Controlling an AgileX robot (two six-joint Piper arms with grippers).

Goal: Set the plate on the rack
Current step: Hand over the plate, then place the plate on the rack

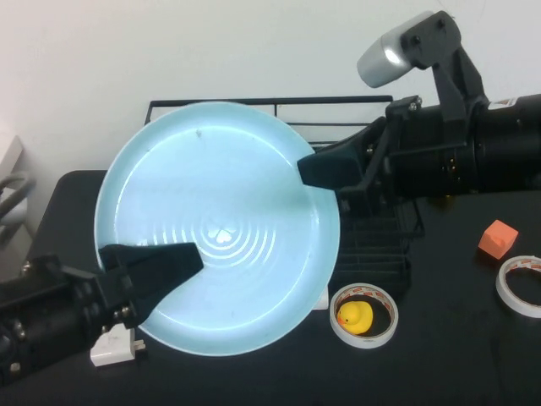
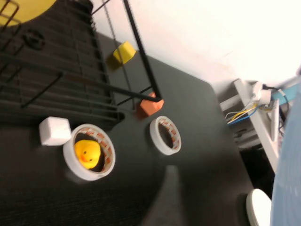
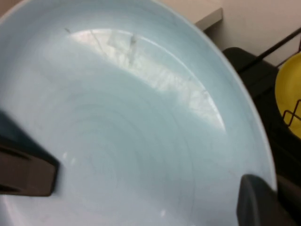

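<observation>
The plate (image 1: 217, 227) was held up by the right gripper, in front of the rack (image 1: 372, 241) and hiding most of it in the high view. The left gripper (image 1: 161, 271) was mostly open at the plate's near-left rim; the right gripper (image 1: 325, 173) was clamped on its far-right rim.

The left wrist view showed the rack's dark tray base (image 2: 51, 70) and part of a yellow plate (image 2: 23, 9) in it. It also showed a small yellow block (image 2: 123, 52) past the rack, hidden from the high camera. The right wrist view was filled by the plate (image 3: 127, 127), with a yellow edge (image 3: 289, 99) beside it.

Count: two tape rolls, one (image 1: 363, 315) ringing a yellow rubber duck (image 1: 355, 317) just beyond the plate's lower rim, the other (image 1: 522, 286) well off to the right gripper's side. One orange block (image 1: 498, 238) lay near that second roll. One white cube (image 2: 55, 131) sat touching the duck's roll. One white plug-like object (image 1: 114, 348) lay under the left gripper.
</observation>
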